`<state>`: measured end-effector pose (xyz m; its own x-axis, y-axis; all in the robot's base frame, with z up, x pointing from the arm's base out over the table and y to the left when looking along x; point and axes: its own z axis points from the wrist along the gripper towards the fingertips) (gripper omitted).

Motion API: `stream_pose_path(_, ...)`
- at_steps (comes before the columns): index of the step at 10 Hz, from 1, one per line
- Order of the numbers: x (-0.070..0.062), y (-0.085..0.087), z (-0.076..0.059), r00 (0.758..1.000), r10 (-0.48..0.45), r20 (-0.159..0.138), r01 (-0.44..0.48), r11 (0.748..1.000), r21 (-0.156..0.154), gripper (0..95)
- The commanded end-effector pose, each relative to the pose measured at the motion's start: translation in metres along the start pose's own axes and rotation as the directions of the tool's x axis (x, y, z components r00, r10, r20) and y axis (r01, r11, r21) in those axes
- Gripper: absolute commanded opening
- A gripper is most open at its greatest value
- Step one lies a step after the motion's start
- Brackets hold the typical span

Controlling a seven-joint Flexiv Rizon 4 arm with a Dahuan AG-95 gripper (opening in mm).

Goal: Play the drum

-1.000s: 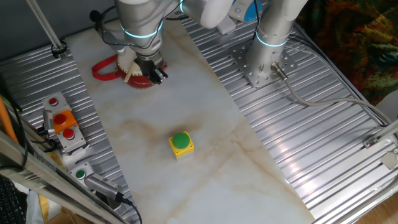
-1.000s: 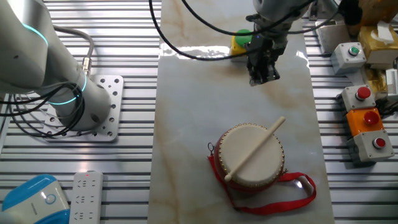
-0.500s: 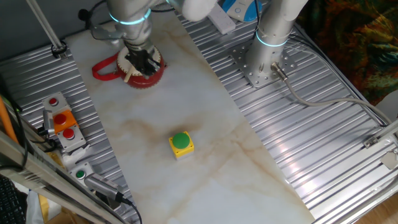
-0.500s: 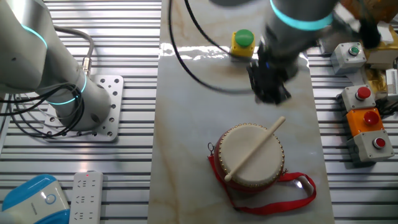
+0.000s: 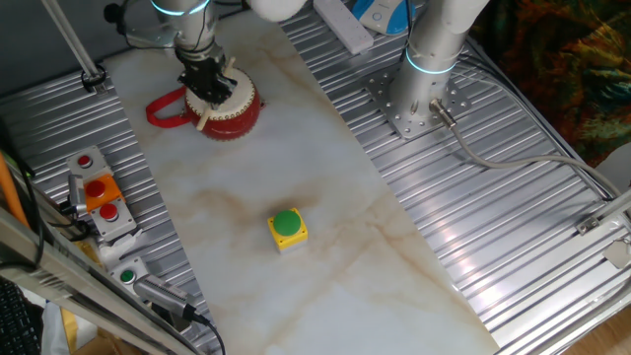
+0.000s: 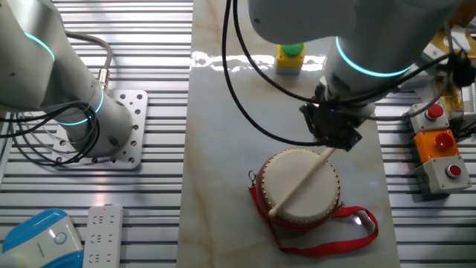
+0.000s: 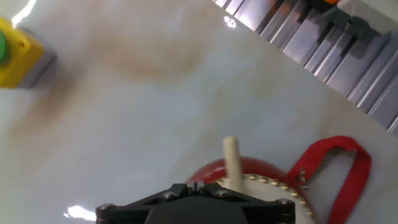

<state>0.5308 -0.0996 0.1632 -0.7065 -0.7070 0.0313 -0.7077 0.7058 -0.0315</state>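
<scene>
The drum point(image 6: 297, 195) has red sides and a cream head and stands on the marble board with its red strap point(image 6: 349, 227) lying beside it. A wooden stick point(image 6: 305, 179) lies across the drumhead, one end past the rim. My gripper point(image 6: 336, 138) hangs just above that far end of the stick, jaws together and empty. In one fixed view the gripper point(image 5: 209, 89) covers part of the drum point(image 5: 235, 113). The hand view shows the stick's end point(image 7: 232, 158), the drum's rim point(image 7: 267, 183), the strap point(image 7: 348, 171) and my closed gripper point(image 7: 198, 185) at the bottom edge.
A yellow box with a green button point(image 5: 287, 228) stands mid-board, also in the other fixed view point(image 6: 290, 53). Red and orange button boxes point(image 6: 439, 145) sit on the ribbed side. A second arm's base point(image 6: 89, 123) is bolted down opposite. A power strip point(image 6: 104, 234) lies nearby.
My gripper has moved a short way sideways above the drum. Drum and stick have not moved.
</scene>
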Motion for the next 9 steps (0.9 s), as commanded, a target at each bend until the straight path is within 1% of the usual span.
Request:
stream_pose_path(1,-0.009,-0.022,-0.015,0.992,-0.128,-0.013,0.128,0.991,0.034,0.0)
stream_pose_path(2,-0.014,-0.026,-0.015,0.991,-0.133,-0.015,0.133,0.991,0.031,0.0)
stream_pose_path(3,-0.018,-0.031,-0.010,0.990,-0.138,-0.015,0.139,0.990,0.027,0.0)
stream_pose_path(4,-0.022,-0.036,-0.004,0.990,-0.142,-0.011,0.142,0.990,0.024,19.0)
stream_pose_path(5,-0.025,-0.041,0.005,0.988,-0.155,-0.008,0.155,0.988,0.022,19.0)
stream_pose_path(6,-0.027,-0.043,0.008,0.987,-0.158,-0.002,0.158,0.987,0.018,19.0)
stream_pose_path(7,-0.029,-0.044,0.009,0.987,-0.162,0.002,0.162,0.987,0.014,38.0)
stream_pose_path(8,-0.029,-0.044,0.008,0.987,-0.163,0.003,0.163,0.986,0.013,38.0)
stream_pose_path(9,-0.030,-0.044,0.008,0.986,-0.167,0.013,0.167,0.986,0.006,38.0)
